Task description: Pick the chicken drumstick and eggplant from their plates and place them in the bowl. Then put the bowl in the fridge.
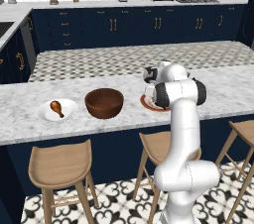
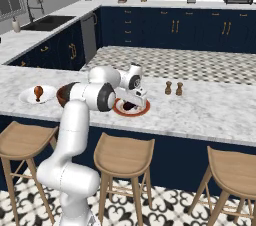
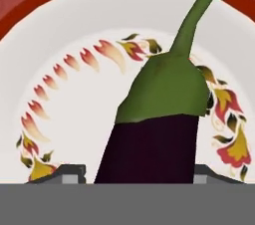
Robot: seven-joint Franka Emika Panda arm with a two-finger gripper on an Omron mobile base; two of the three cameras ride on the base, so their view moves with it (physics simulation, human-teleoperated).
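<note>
**Ann:** Eggplant right up against the lens, dark purple body, green cap, stem pointing up and away, lying on the red-rimmed plate with its ring of painted flames.

**Bo:** And the gripper?

**Ann:** Its two tips sit one on each side of the eggplant's body, straddling it. Whether they're pressing on it or just beside it, I can't tell.

**Bo:** From behind on the right, the hand is low over that plate, with a dark bit of eggplant peeking out under it.

**Ann:** On the marble counter, the wooden bowl stands between the two plates. To its left, the white plate carries the chicken drumstick, well apart from the arm.

**Bo:** Two little shakers stand near the red-rimmed plate, farther along the counter. Wooden stools line the near side below.
</note>
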